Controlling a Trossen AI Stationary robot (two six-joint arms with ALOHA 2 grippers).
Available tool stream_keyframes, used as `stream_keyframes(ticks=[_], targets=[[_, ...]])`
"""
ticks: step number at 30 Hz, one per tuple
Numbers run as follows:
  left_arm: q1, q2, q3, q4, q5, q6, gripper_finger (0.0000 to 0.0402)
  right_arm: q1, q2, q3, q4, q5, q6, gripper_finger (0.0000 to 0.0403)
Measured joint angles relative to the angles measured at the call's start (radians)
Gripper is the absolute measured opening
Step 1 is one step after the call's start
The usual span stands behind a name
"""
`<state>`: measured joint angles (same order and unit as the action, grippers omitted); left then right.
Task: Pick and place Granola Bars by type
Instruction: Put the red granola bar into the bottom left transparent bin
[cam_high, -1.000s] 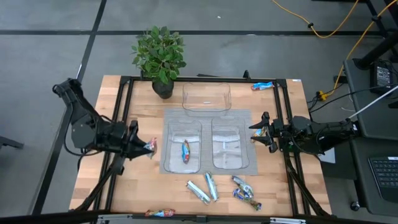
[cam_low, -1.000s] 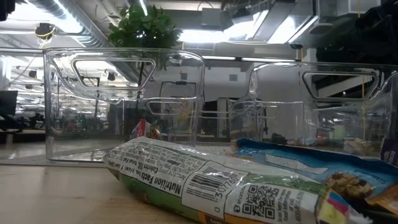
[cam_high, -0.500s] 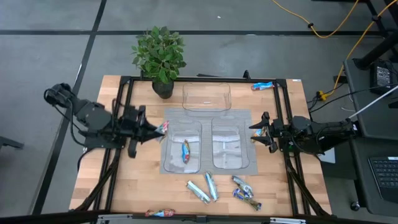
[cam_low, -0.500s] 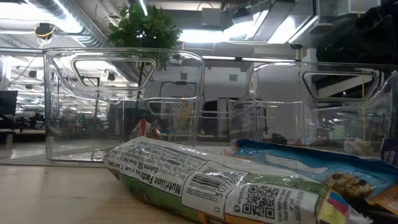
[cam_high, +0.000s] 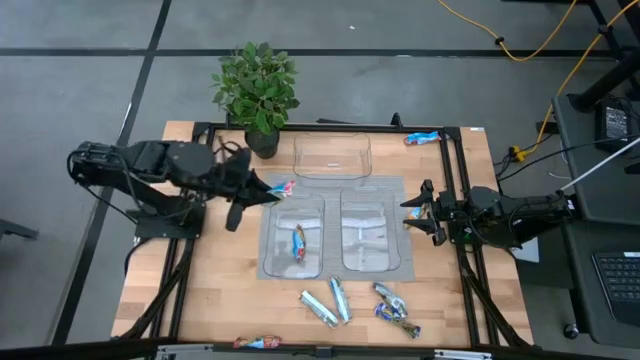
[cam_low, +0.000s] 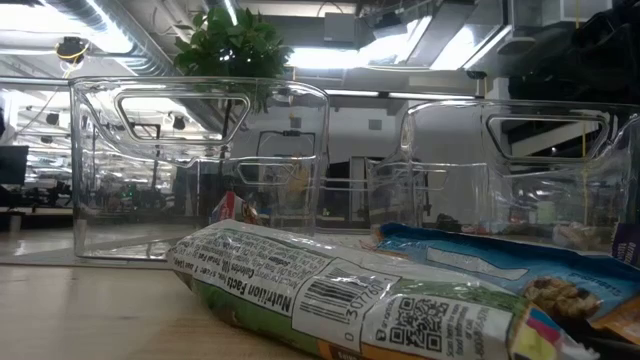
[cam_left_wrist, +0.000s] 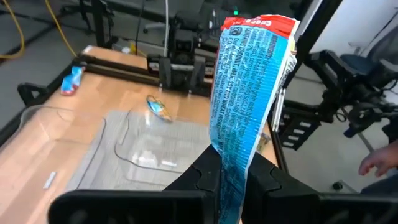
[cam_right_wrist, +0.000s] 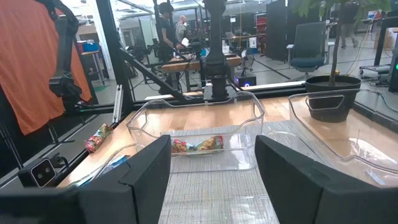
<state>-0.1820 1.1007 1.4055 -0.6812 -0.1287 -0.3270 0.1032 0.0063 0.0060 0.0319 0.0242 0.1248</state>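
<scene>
Meanwhile left gripper, fingers clamped on a blue bar, was still swinging toward the left tray; right gripper idled open.

high: straight down, whole table | low: table-level, close behind bars, facing 12 o'clock | wrists: look along fingers, only right catches tray holding a bar
</scene>
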Motion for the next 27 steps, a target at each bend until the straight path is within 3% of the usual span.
stream_keyframes(ticks=[14,27], targets=[[0.162,0.169,0.000,-0.041,0.213,0.030,0.0024,0.000,0.000,0.000,0.000,0.000,0.001,0.0236],[0.173,0.269,0.000,-0.190,0.172,-0.010,0.0024,0.000,0.000,0.000,0.000,0.000,-0.001,0.0236]])
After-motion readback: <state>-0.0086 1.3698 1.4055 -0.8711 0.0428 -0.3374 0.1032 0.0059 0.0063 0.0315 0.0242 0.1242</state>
